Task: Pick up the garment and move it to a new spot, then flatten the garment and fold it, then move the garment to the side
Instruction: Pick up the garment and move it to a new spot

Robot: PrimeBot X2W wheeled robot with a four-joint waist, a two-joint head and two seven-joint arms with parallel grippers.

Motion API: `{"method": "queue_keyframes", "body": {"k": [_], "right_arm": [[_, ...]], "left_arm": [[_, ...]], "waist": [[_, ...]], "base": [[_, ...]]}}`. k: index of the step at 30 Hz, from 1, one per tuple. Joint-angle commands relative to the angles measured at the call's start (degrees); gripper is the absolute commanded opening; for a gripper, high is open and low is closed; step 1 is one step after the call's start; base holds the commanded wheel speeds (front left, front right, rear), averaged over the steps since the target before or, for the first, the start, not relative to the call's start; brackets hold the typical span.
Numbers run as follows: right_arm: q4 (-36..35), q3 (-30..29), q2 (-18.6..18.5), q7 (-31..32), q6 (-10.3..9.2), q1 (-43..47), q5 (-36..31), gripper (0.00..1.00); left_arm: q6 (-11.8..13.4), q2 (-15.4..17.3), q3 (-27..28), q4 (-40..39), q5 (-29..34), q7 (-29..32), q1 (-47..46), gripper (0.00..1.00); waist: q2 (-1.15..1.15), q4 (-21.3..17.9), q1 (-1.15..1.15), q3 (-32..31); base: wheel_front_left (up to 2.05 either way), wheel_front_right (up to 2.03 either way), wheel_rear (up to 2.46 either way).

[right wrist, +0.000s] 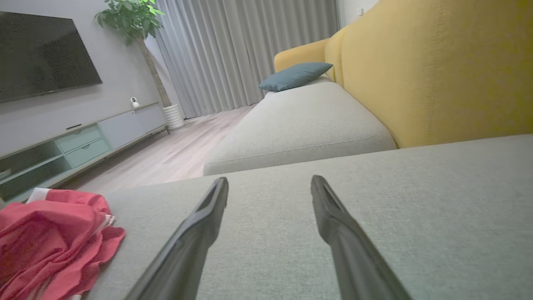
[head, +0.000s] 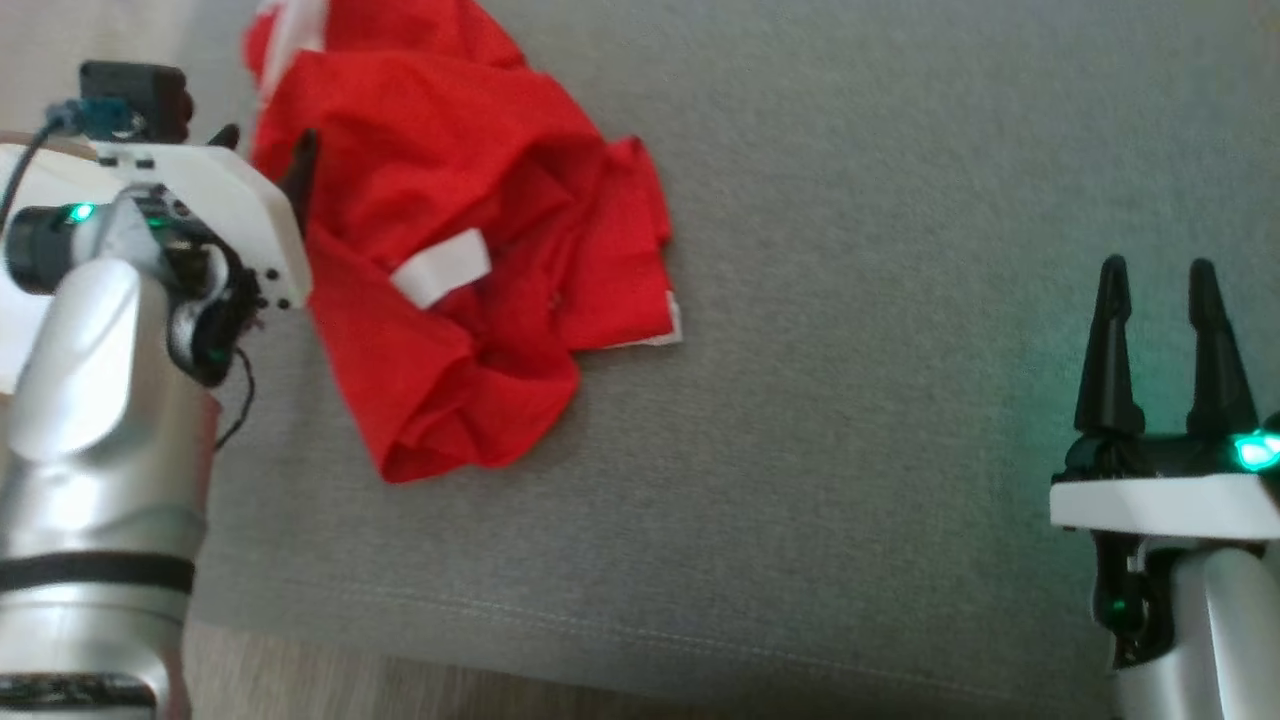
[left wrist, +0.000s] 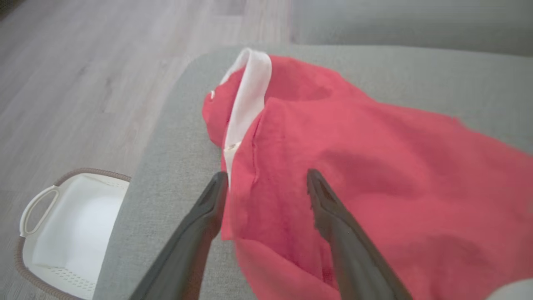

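Observation:
The garment is a red top with white trim, lying crumpled at the far left of a grey sofa cushion. My left gripper stands open at the garment's left edge. In the left wrist view the left gripper has one finger beside the red cloth and the other over it, and the cloth's edge lies between them, not pinched. My right gripper is open with nothing in it at the lower right, far from the garment. The right gripper hovers over bare cushion, with the garment off to its left.
A white basket with a braided rim stands on the wooden floor beside the cushion's left end. A yellow sofa back and a blue pillow lie beyond the right gripper. The cushion's front seam runs near the bottom.

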Motion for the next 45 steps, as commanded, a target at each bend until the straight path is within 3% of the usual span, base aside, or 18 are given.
{"method": "queue_keyframes", "body": {"k": [1, 10, 11, 12, 17, 27, 31, 38, 45], "right_arm": [[-2.3, 1.3, -0.5, -0.6, 0.44, -1.6, -0.6, 1.00], [-2.9, 1.3, -0.5, -0.6, 0.44, -2.3, -0.8, 1.00], [-2.8, 1.2, -0.5, -0.6, 0.44, -2.4, -0.9, 1.00], [-2.8, 1.2, -0.5, -0.6, 0.44, -2.5, -1.0, 1.00], [-2.5, 1.2, -0.5, -0.6, 0.44, -3.0, -1.1, 1.00], [-0.4, 2.5, -0.5, -0.6, 0.44, -2.2, 0.7, 1.00], [0.3, 3.3, -0.5, -0.6, 0.44, -1.6, 1.6, 1.00], [1.9, 4.4, -0.5, -0.6, 0.44, 0.3, 3.8, 1.00], [2.6, 5.3, -0.5, -0.6, 0.44, 1.5, 5.3, 1.00]], "left_arm": [[-0.1, 3.2, 1.4, -0.6, 0.2, 0.6, -2.4, 1.00], [-0.5, 3.6, -0.7, 9.8, -0.5, 3.9, -7.3, 1.00], [-0.5, 3.3, -0.8, 10.5, -0.9, 3.8, -7.6, 0.34], [-0.6, 3.2, -0.6, 11.1, -1.3, 3.5, -7.9, 0.00], [-0.7, 2.8, -0.7, 13.3, -3.0, 1.3, -9.5, 0.00], [-0.8, 4.9, -0.9, 9.8, -3.7, -9.9, -10.8, 0.00], [-0.5, 5.2, -0.5, 5.4, -4.1, -13.3, -10.5, 0.00], [2.1, 5.2, 1.4, -6.1, -5.4, -16.9, -7.7, 0.00], [4.4, 4.2, 1.6, -17.8, -6.0, -16.1, -3.8, 0.00]], "waist": [[0.00, -3.0, -0.01, 3.2], [0.00, -4.5, -0.01, 5.3], [0.00, -4.5, -0.01, 5.4], [0.00, -4.5, -0.01, 5.4], [0.00, -4.0, -0.01, 5.1], [0.00, -3.2, -0.01, -0.7], [0.00, -2.8, -0.01, -3.6], [0.00, -3.3, -0.01, -9.7], [0.00, -4.8, -0.01, -13.4]], "base": [[0.00, 0.00, 0.00], [0.00, 0.00, 0.00], [0.00, 0.00, 0.00], [0.00, 0.00, 0.00], [0.00, 0.00, 0.00], [0.00, 0.00, 0.00], [0.00, 0.00, 0.00], [0.00, 0.00, 0.00], [0.00, 0.00, 0.00]]}}
